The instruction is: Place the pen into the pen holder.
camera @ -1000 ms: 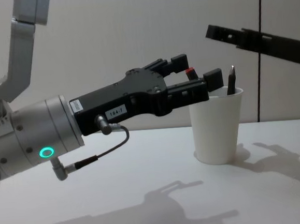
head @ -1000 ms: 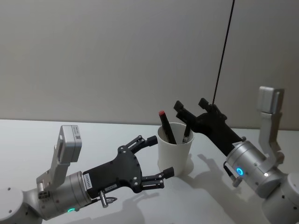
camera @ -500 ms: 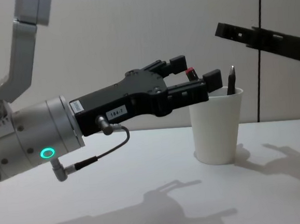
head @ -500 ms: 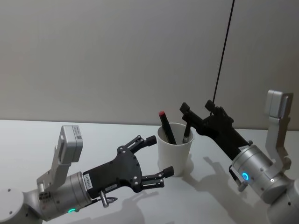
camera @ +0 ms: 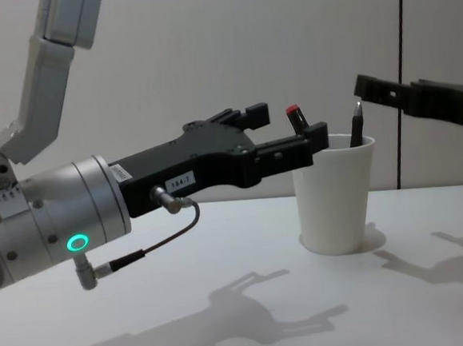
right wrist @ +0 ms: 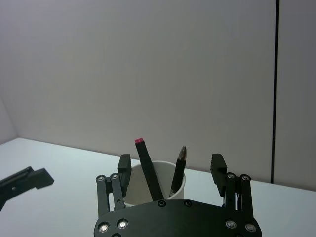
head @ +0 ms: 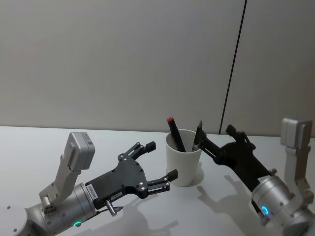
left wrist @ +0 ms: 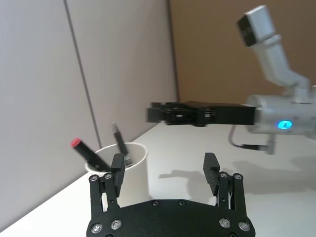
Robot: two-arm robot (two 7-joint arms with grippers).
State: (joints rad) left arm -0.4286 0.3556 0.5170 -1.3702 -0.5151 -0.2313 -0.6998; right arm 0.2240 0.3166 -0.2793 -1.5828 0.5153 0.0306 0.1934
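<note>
Pens (head: 197, 138) stand in the pen holder (head: 183, 160) mid-bench, and since my right gripper (head: 216, 142) and left gripper (head: 158, 161) have both backed off empty, jaws spread, I judge placement done.

The pen holder (head: 184, 163) stands on the table (head: 39, 147) near its far edge, two pens (head: 174, 133) leaning inside, left gripper (head: 160, 160) just left, right gripper (head: 216, 147) right.
</note>
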